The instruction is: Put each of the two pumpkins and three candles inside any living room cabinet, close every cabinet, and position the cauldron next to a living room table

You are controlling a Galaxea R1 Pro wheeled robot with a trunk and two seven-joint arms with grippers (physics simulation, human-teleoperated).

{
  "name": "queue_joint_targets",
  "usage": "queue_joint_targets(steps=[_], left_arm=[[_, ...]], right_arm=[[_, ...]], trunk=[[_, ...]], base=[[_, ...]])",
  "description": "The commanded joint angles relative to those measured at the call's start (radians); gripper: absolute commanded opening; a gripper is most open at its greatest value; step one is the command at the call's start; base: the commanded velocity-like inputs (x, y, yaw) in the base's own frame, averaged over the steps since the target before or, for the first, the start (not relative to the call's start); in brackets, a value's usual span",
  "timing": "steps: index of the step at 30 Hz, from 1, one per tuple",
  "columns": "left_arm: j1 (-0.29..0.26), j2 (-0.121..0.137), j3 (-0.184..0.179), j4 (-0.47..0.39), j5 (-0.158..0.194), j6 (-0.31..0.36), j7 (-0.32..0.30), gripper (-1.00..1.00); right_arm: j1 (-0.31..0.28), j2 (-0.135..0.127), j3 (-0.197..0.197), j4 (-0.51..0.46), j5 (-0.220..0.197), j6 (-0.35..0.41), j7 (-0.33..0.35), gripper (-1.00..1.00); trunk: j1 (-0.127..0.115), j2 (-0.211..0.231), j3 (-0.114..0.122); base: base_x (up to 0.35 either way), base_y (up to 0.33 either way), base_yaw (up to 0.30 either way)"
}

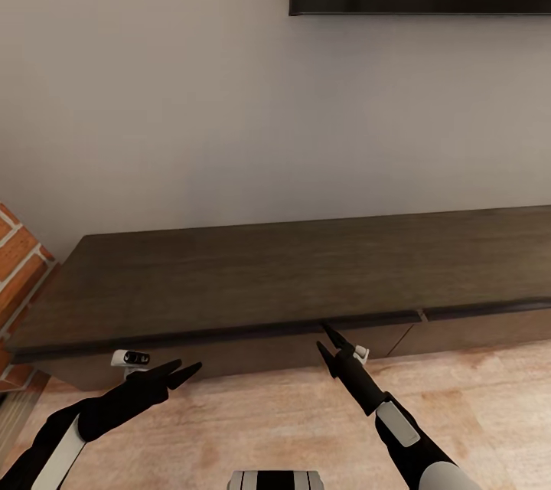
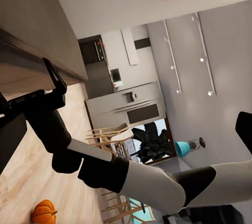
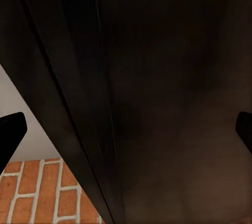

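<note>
Head: long low dark-brown wooden cabinet [image 1: 291,276] against wall, right gripper [image 1: 327,341] spread at its handleless drawer lip, left gripper [image 1: 182,372] parted | Left wrist: small ribbed orange pumpkin [image 2: 44,212] on floor | Right wrist: fingertips [image 3: 10,135] apart; drawer likely stiff, hook under top edge.

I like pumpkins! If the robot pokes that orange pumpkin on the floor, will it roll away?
Probably a little. The pumpkin looks round and sits loose on the smooth wooden floor, so a push could set it rolling. Its ribs and stem might make it wobble and stop soon. It looks stiff, not squishy.
</note>
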Motion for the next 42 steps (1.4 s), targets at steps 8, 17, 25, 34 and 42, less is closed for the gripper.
queue_joint_targets(steps=[8, 17, 25, 34, 42], left_arm=[[-0.001, 0.000, 0.000, 0.000, 0.002, 0.011, -0.002, 1.00], [0.000, 0.001, 0.000, 0.000, 0.002, 0.010, -0.002, 1.00], [0.000, 0.000, 0.000, 0.000, 0.002, 0.010, -0.002, 1.00], [0.000, 0.000, 0.000, 0.000, 0.002, 0.010, -0.002, 1.00], [0.000, 0.000, 0.000, 0.000, 0.002, 0.010, -0.002, 1.00]], right_arm=[[0.000, -0.001, 0.001, 0.000, -0.009, 0.009, 0.001, 1.00], [0.000, 0.000, 0.001, 0.000, -0.010, 0.009, 0.001, 1.00], [0.000, 0.000, 0.001, 0.000, -0.009, 0.009, -0.001, 1.00], [0.000, 0.000, 0.001, 0.000, -0.010, 0.009, -0.001, 1.00], [0.000, 0.000, 0.001, 0.000, -0.009, 0.009, -0.001, 1.00]], trunk=[[0.000, 0.000, -0.001], [0.000, 0.000, -0.001], [0.000, 0.000, -0.001], [0.000, 0.000, -0.001], [0.000, 0.000, -0.001]], base=[[0.026, 0.020, 0.000], [0.011, 0.009, 0.000], [0.000, 0.000, 0.000], [0.000, 0.000, 0.000], [0.000, 0.000, 0.000]])
